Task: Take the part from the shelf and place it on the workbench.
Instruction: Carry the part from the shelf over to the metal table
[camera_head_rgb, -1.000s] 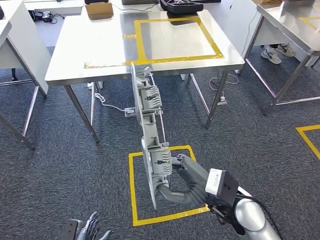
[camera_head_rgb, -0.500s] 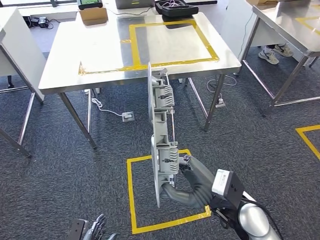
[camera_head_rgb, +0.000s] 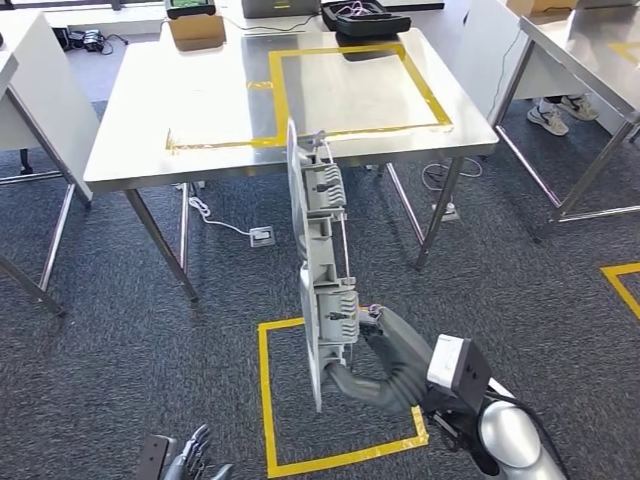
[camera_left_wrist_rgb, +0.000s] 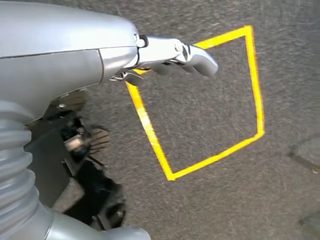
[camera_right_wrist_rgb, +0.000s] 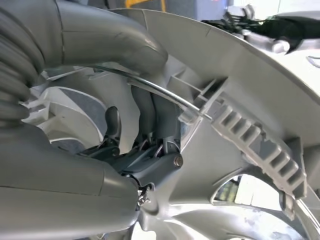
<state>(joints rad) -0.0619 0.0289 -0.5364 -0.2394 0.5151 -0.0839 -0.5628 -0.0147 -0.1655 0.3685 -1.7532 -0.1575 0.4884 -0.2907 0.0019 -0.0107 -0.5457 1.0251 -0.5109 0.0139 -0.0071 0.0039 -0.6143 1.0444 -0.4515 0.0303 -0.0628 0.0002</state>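
The workbench (camera_head_rgb: 211, 110) is seen ahead, its yellow-taped rectangle (camera_head_rgb: 355, 85) unoccupied, so placement is judged not yet done. The long grey part (camera_head_rgb: 321, 260) is already off the shelf and is carried upright, clear of the floor, short of the bench edge. Its lower end is gripped by the right hand (camera_head_rgb: 385, 355). The left hand (camera_head_rgb: 189, 458) is hung low, fingers loosely apart, nothing held.

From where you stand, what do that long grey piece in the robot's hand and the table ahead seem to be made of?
The part looks like moulded plastic, matte light grey: thin ribs and cut-out openings, plus a thin metal rod along it, though cast metal isn't ruled out. The right hand holds its lower end. The workbench looks like brushed stainless steel, judging by its soft glare.
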